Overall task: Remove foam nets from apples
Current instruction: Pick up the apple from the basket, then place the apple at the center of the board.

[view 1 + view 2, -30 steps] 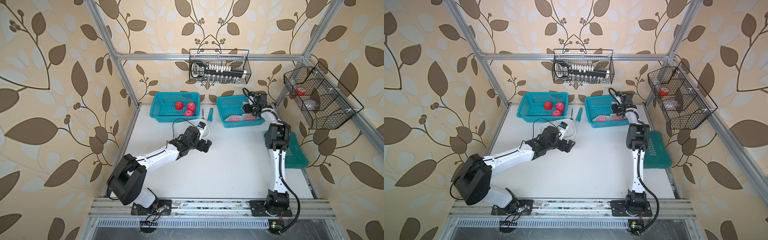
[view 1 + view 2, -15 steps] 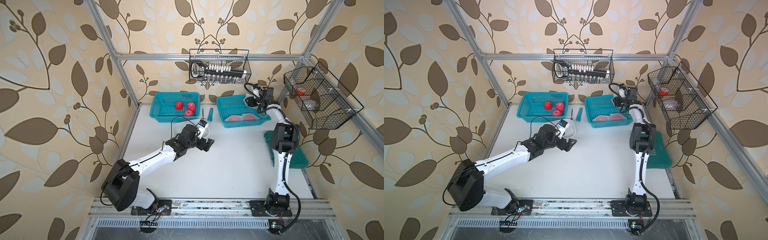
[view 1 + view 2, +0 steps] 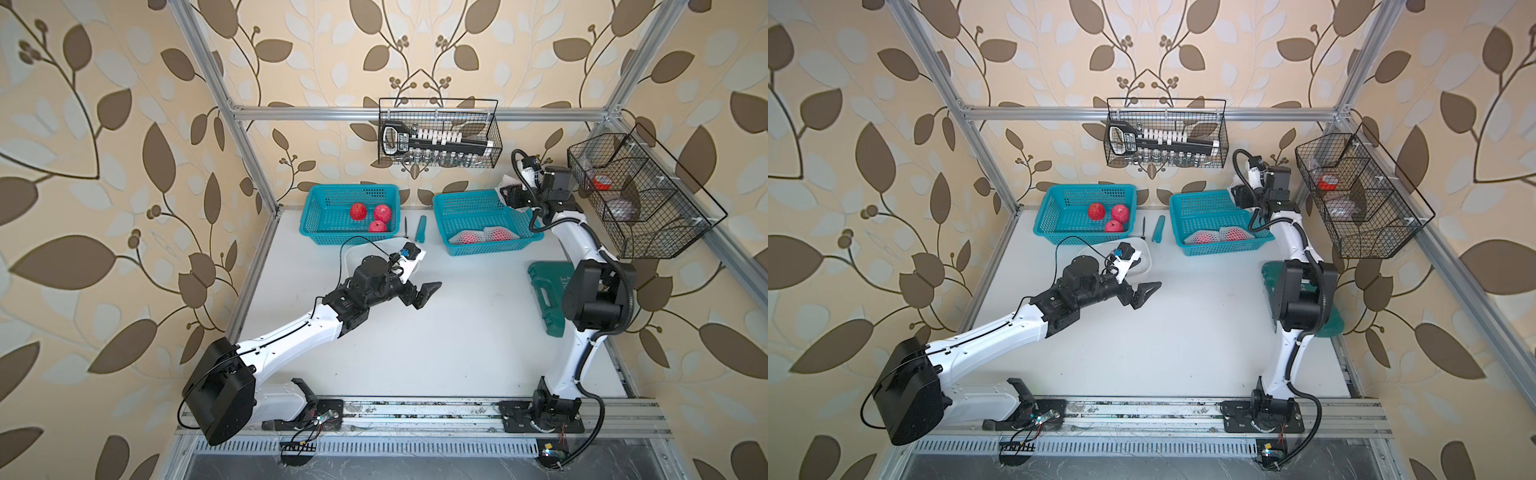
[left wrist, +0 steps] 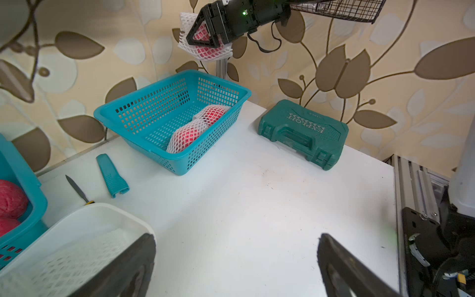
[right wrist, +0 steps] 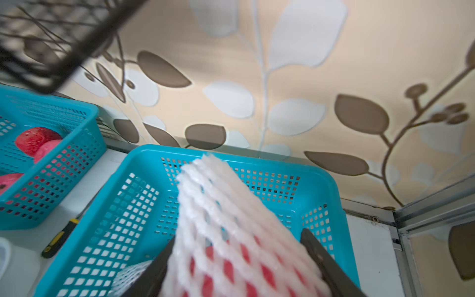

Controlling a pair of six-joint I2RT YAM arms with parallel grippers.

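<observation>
My right gripper [image 3: 509, 195] is raised above the far right corner of the right teal basket [image 3: 457, 212], shut on an apple in a white foam net [image 5: 231, 231]. The left wrist view shows that netted apple [image 4: 205, 51] hanging between the fingers. Two more netted apples [image 3: 469, 238] [image 3: 500, 233] lie in that basket. Three bare red apples [image 3: 376, 214] sit in the left teal basket [image 3: 316, 208]. My left gripper [image 3: 422, 293] hovers open and empty over the table beside the white tub [image 4: 102, 213], which has loose foam nets [image 4: 77, 257] in it.
A green tool case [image 3: 544, 291] lies on the table's right edge by the right arm. A small tool [image 3: 405, 226] and a teal sheath [image 3: 422, 228] lie between the baskets. Black wire baskets hang on the back wall [image 3: 438, 137] and on the right wall [image 3: 640, 199].
My right gripper has lifted out of the right basket with the netted apple, up toward the back right corner. The left gripper has slid a little to the right and stayed open.
</observation>
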